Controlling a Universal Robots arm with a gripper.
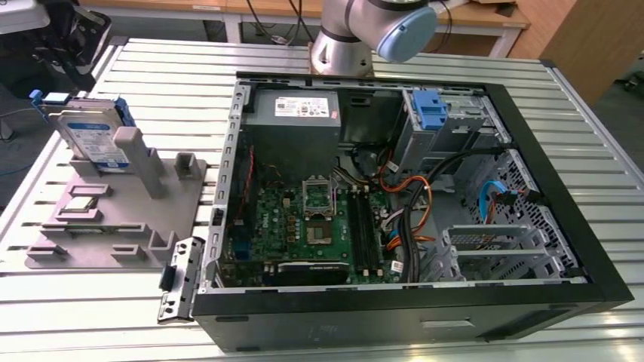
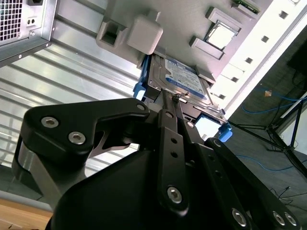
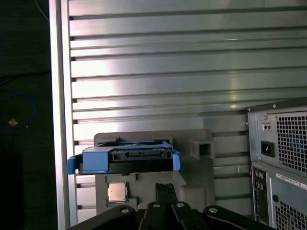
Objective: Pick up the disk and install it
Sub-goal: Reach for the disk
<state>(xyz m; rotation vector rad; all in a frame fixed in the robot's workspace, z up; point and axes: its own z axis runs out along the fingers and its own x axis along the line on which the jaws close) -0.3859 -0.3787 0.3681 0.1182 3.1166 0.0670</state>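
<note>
Exterior view: the disk [image 1: 96, 139] stands on edge in a grey holder [image 1: 131, 219] on the worktop [image 1: 302, 60], left of the open computer case [image 1: 565, 188]. Second wrist view: fingers [image 2: 167, 112] pressed together, gripping nothing, tips near the disk.

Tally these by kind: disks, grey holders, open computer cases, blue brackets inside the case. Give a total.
disk: 1
grey holder: 1
open computer case: 1
blue bracket inside the case: 1
Total: 4
</note>
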